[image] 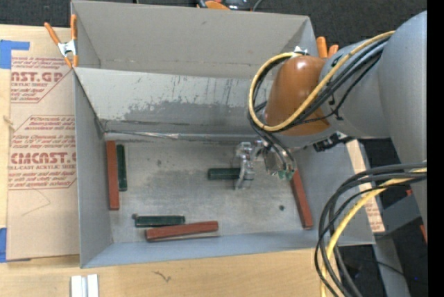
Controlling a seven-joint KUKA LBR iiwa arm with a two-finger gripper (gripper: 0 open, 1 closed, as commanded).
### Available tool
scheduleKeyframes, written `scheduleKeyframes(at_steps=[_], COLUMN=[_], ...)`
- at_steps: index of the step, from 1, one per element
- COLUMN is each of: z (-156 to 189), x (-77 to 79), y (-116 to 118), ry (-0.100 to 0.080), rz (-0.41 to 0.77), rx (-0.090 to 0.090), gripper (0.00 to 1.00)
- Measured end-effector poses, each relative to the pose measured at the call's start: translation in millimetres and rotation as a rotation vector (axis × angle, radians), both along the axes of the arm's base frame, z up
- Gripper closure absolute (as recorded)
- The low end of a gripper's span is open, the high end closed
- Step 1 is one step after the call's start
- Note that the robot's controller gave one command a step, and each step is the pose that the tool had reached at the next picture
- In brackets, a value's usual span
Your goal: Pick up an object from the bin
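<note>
Dark green block [222,174]: lying flat mid-floor, its right end meeting the gripper.
Gripper [244,169]: hanging low over that end; whether it is gripping or spread cannot be told.
Bin [173,98]: holding a red bar [112,175] and a green bar [122,167] lying far left of the gripper, a green stick [159,221] and a red stick [182,230] lying nearer the camera, and a red strip [301,200] lying just right.

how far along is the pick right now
Approach looks done: the gripper sits low in the bin, at the right end of the short dark green bar mid-floor. In hand: the grasp itself. Left: the lift, since that bar looks flat on the floor. The red-brown bar by the near wall lies apart.
</note>
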State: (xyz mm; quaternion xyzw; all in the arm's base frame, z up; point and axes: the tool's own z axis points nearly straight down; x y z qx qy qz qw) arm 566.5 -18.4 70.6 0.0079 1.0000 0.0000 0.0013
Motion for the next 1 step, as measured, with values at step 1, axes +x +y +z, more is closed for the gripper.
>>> scheduleKeyframes(at_steps=[1], z=[163.5], x=[-7.1], y=[28.2], ry=[-0.009], rz=[0.107], rx=[0.0], gripper=[1.0])
